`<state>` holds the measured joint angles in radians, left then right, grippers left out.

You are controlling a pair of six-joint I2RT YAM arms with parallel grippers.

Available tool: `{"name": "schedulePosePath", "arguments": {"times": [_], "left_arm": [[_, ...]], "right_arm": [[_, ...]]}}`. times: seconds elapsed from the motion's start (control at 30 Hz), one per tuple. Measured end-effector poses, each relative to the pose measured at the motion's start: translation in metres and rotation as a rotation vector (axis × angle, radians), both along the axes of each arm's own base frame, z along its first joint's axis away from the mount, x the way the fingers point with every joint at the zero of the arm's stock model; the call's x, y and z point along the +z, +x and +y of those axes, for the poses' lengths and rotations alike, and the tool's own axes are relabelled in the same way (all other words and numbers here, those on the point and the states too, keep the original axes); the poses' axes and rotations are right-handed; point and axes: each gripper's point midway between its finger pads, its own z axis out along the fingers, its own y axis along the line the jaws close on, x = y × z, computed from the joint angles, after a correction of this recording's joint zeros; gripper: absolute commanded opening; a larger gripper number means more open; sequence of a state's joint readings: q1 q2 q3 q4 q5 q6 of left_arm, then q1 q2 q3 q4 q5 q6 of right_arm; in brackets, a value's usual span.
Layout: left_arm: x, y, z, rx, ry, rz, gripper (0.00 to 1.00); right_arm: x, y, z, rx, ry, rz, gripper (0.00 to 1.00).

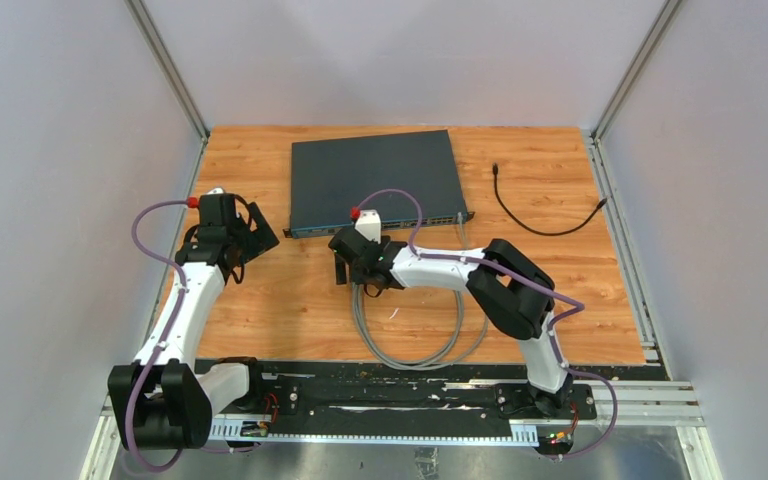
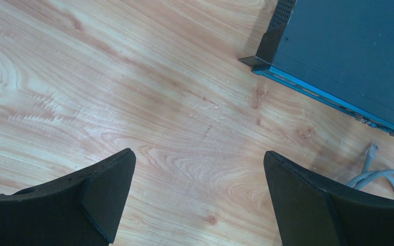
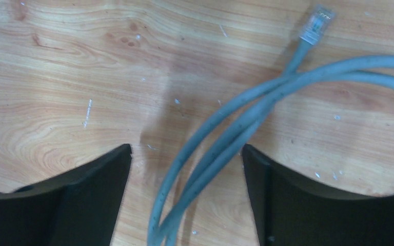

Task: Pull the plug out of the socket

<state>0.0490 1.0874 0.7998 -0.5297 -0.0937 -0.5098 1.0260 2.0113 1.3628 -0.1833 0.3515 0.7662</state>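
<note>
A dark blue network switch (image 1: 375, 175) lies at the back of the wooden table; its front left corner shows in the left wrist view (image 2: 349, 46). A grey cable (image 1: 410, 350) loops in front of it. Its clear plug (image 3: 316, 20) lies loose on the wood, out of any socket, and also shows in the left wrist view (image 2: 372, 149). The cable's other end runs up to the switch front (image 1: 459, 230); I cannot tell whether it is plugged in. My right gripper (image 3: 187, 164) is open, low over the table, with three cable strands (image 3: 220, 138) between its fingers. My left gripper (image 2: 199, 174) is open and empty over bare wood left of the switch.
A thin black cable (image 1: 540, 215) curves on the table at the back right. Grey walls and metal rails close in the table on three sides. The arms' black base rail (image 1: 390, 400) runs along the near edge.
</note>
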Motion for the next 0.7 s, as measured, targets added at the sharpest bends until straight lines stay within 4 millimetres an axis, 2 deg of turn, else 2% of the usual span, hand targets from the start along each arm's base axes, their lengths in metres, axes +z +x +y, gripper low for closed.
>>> {"name": "schedulePosePath", "arguments": {"times": [0.07,0.2,0.23,0.33,0.47,0.53,0.6,0.7], "left_arm": [[0.0,0.0,0.001,0.003,0.003,0.0,1.0],[0.0,0.0,0.003,0.011,0.012,0.001,1.0],[0.0,0.0,0.004,0.015,0.016,0.001,1.0],[0.001,0.0,0.006,0.023,0.022,-0.001,1.0],[0.002,0.0,0.008,0.033,0.03,-0.005,1.0],[0.002,0.0,0.008,0.036,0.029,-0.006,1.0],[0.002,0.0,0.008,0.037,0.028,-0.007,1.0],[0.003,0.001,0.007,0.04,0.021,-0.013,1.0]], "right_arm": [[-0.001,0.003,0.006,-0.003,0.002,-0.007,0.55],[-0.005,0.006,0.005,-0.027,-0.019,-0.028,0.05],[-0.006,0.007,0.003,-0.047,-0.018,-0.03,0.0],[-0.006,0.004,-0.01,-0.057,-0.042,-0.046,0.0],[0.004,-0.016,-0.05,-0.046,-0.081,-0.056,0.0],[0.03,-0.024,-0.068,-0.033,-0.062,-0.09,0.0],[0.07,-0.027,-0.077,-0.024,0.007,-0.156,0.0],[0.143,-0.029,-0.094,-0.017,0.134,-0.305,0.0]]}}
